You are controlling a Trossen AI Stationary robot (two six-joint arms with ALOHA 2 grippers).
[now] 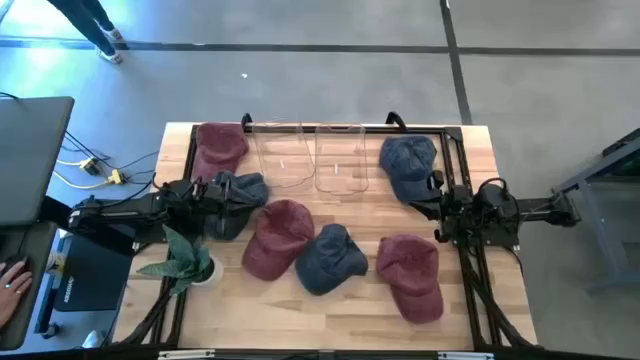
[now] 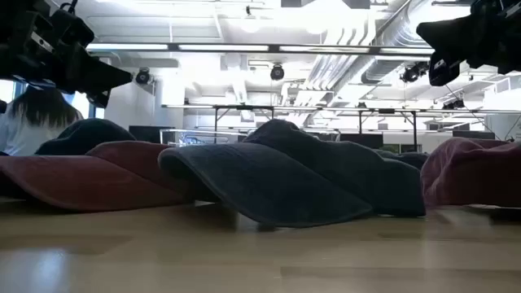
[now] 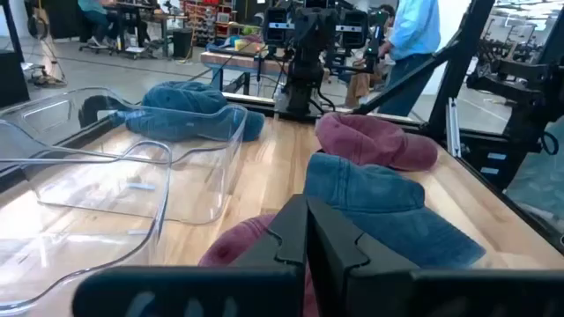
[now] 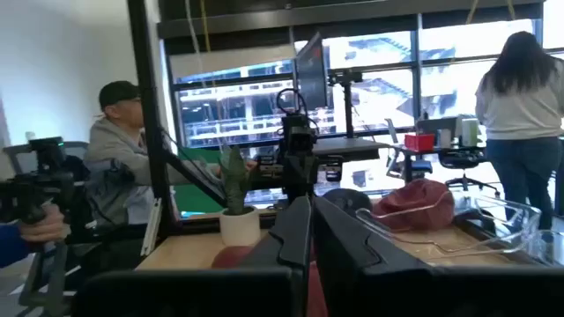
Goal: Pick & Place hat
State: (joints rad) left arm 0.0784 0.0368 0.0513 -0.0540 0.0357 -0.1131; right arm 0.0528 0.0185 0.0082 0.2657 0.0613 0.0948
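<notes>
— So, starting at the near edge of the table [image 1: 330, 322]: what lies there?

— Bare wood along the front, with a small potted plant [image 1: 185, 262] at the left corner. Just behind that strip sit three hats in a row: a maroon hat [image 1: 277, 238], a blue hat [image 1: 330, 258] overlapping its side, and another maroon hat [image 1: 412, 274] towards the right edge.

— And the arms?

— Both are pulled back to the sides and raised. The left gripper [image 1: 238, 197] hovers over a dark blue hat [image 1: 240, 190] at the left side, fingers pressed together, holding nothing. The right gripper [image 1: 428, 202] hangs near the right rail, also closed and empty.

— Farther back?

— Two clear bins [image 1: 305, 155] stand side by side against the far edge. A maroon hat [image 1: 220, 147] lies left of them, a blue hat [image 1: 408, 160] right of them. Open wood remains between the bins and the middle hats.
</notes>
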